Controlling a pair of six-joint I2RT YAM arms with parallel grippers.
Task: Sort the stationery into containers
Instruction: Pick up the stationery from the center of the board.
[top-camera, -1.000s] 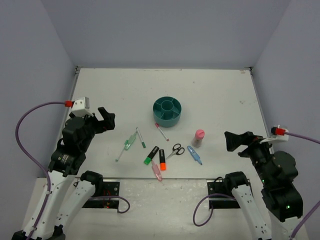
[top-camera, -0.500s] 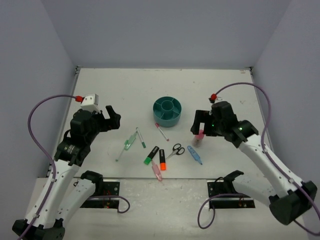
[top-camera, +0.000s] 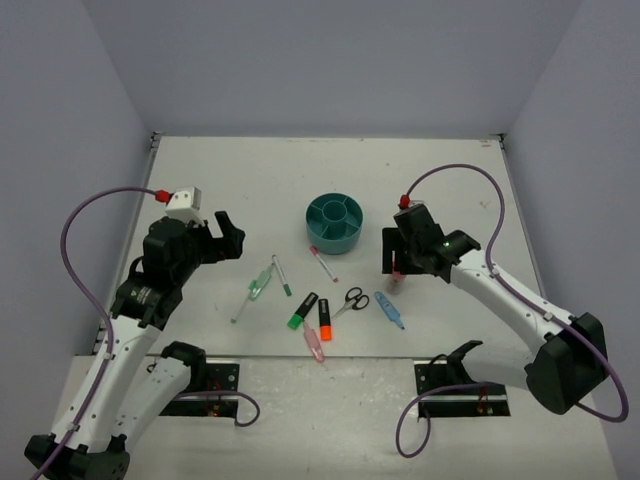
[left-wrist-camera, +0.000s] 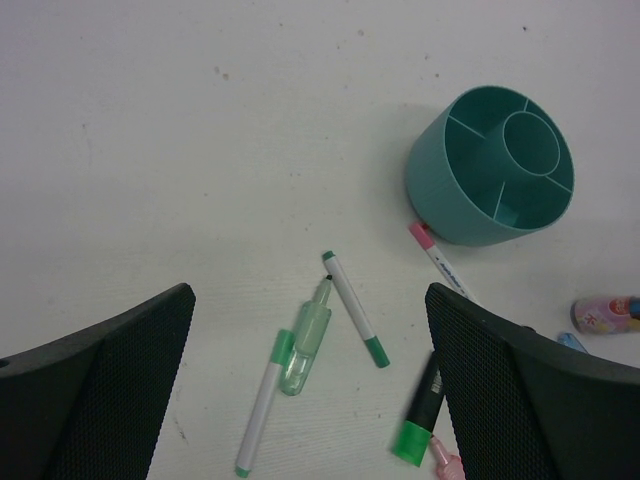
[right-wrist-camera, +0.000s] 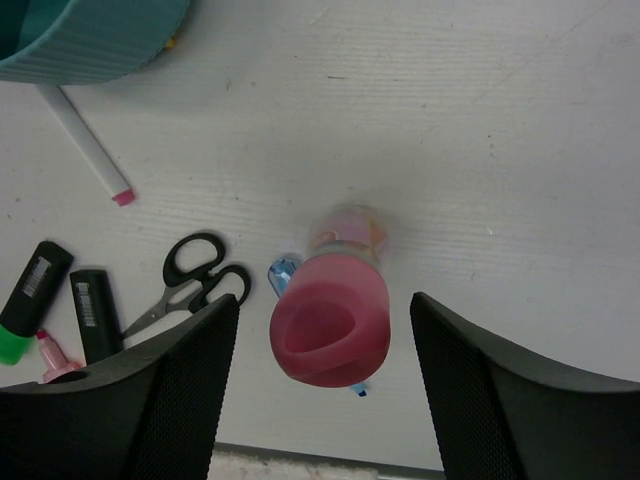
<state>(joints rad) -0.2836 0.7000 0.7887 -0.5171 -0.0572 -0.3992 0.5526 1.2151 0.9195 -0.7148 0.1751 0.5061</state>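
A pink-capped glue stick stands upright on the table between the fingers of my right gripper, which is open with a gap showing on each side of the cap. From above, the right gripper covers only the top part of the glue stick. The teal container sits behind it to the left. My left gripper hangs open over the left part of the table, above two thin green-tipped pens and a pale green pen.
A red-tipped pen lies in front of the container. Nearer me lie a green highlighter, an orange highlighter, a pink highlighter, black-handled scissors and a blue marker.
My right arm has swung in from the near right to the glue stick, and its fingers have drawn in around the cap. The left arm has shifted slightly toward the pens.
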